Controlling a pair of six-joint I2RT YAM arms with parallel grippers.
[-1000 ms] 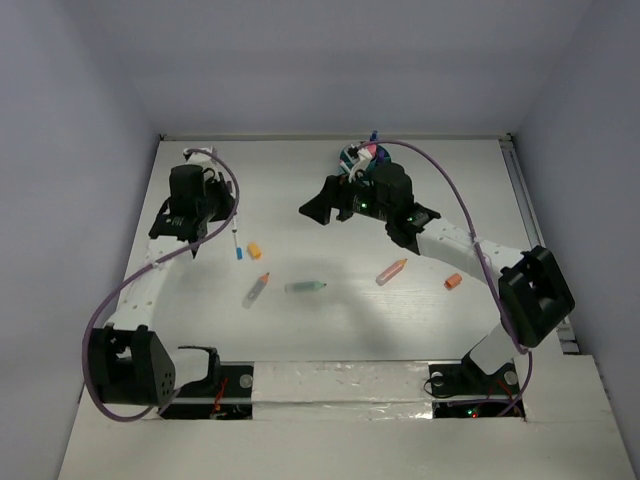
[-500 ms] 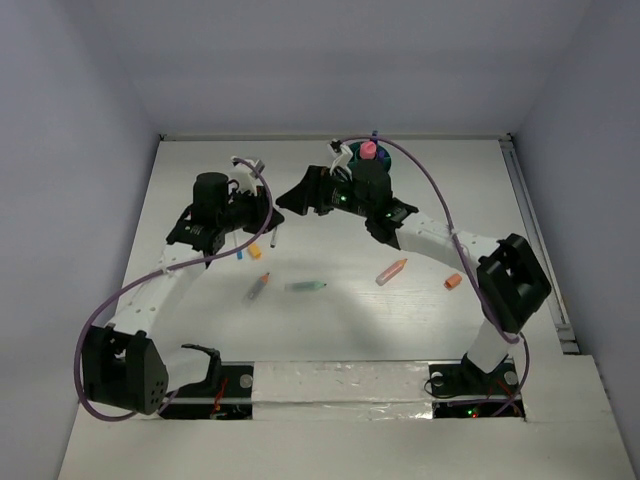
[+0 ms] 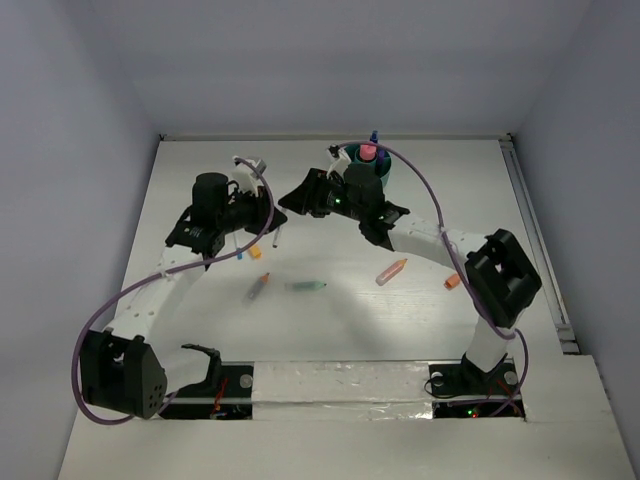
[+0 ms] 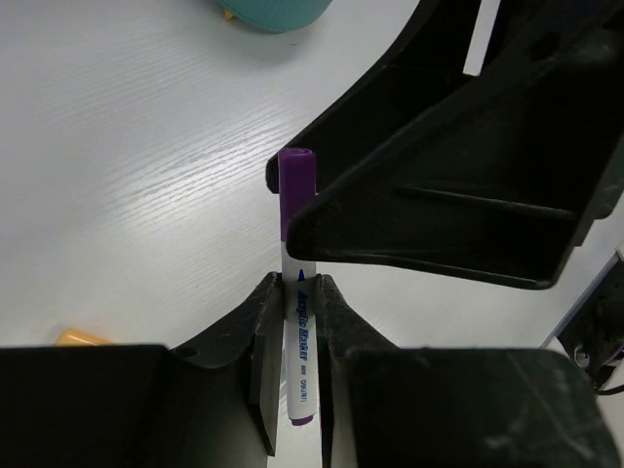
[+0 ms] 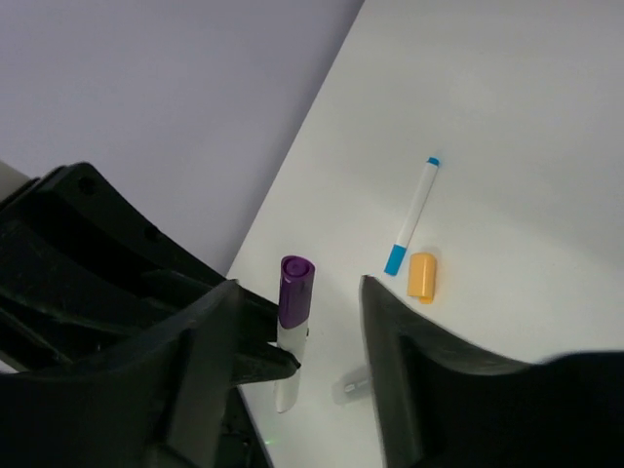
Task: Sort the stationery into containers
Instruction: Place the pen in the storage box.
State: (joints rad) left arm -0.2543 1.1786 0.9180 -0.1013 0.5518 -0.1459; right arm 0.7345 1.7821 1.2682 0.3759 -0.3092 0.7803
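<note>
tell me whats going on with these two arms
It looks like a handover. The left gripper is shut on a purple-capped marker, held upright, and the right gripper has its open jaws flanking the cap without touching. The teal organiser stands further back. A green highlighter, an orange one and a blue pen lie loose on the table.

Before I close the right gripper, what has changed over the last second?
The left gripper, shut on the purple marker, swung right toward the middle. The right gripper came slightly left to meet it, open jaws now flanking the marker's cap. Loose pens and caps stayed put.
</note>
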